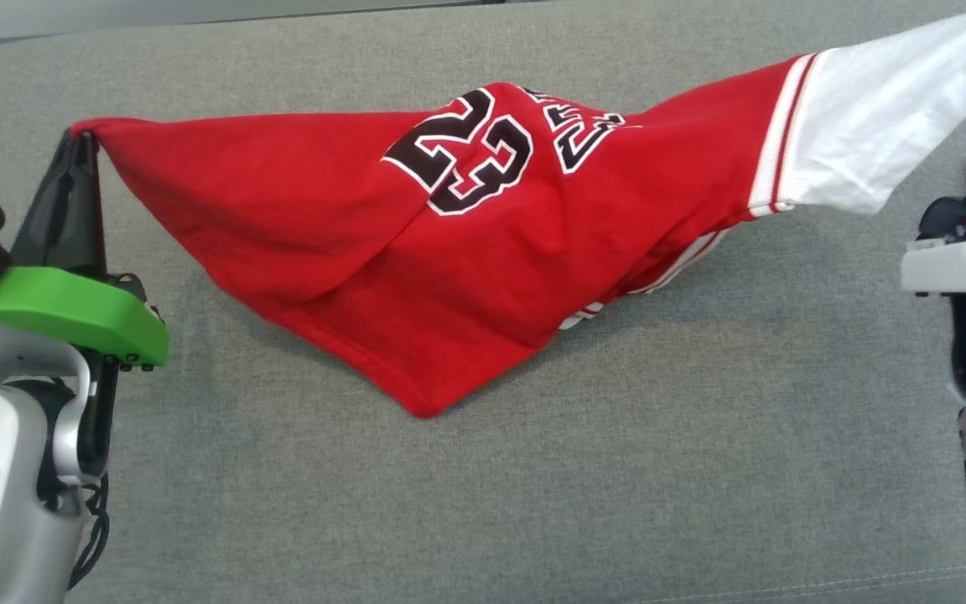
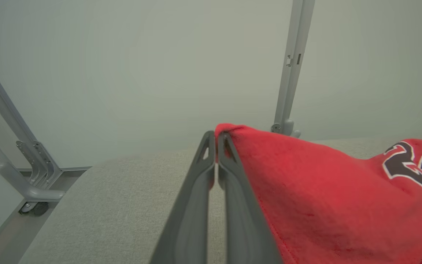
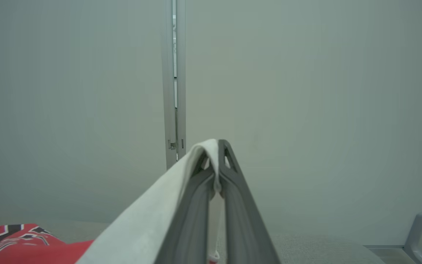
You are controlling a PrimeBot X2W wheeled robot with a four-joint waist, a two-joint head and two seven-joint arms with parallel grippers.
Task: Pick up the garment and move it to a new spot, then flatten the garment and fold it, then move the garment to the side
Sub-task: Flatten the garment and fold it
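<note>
Holding the jersey (image 1: 324, 235) stretched above the grey cushion (image 1: 617, 486), left gripper (image 1: 82, 138) closed tight on a red corner (image 1: 110, 132), right gripper (image 3: 219, 145) closed on the white sleeve (image 1: 877, 117), middle sagging toward the cushion.

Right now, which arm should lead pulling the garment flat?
Left, probably: the left claw pinches a body corner of the red number-23 jersey, while the right claw holds merely its white sleeve end.

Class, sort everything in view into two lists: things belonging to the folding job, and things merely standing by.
Job: jersey, left gripper, right gripper, grey surface.
Standing by: metal post, wall.
</note>
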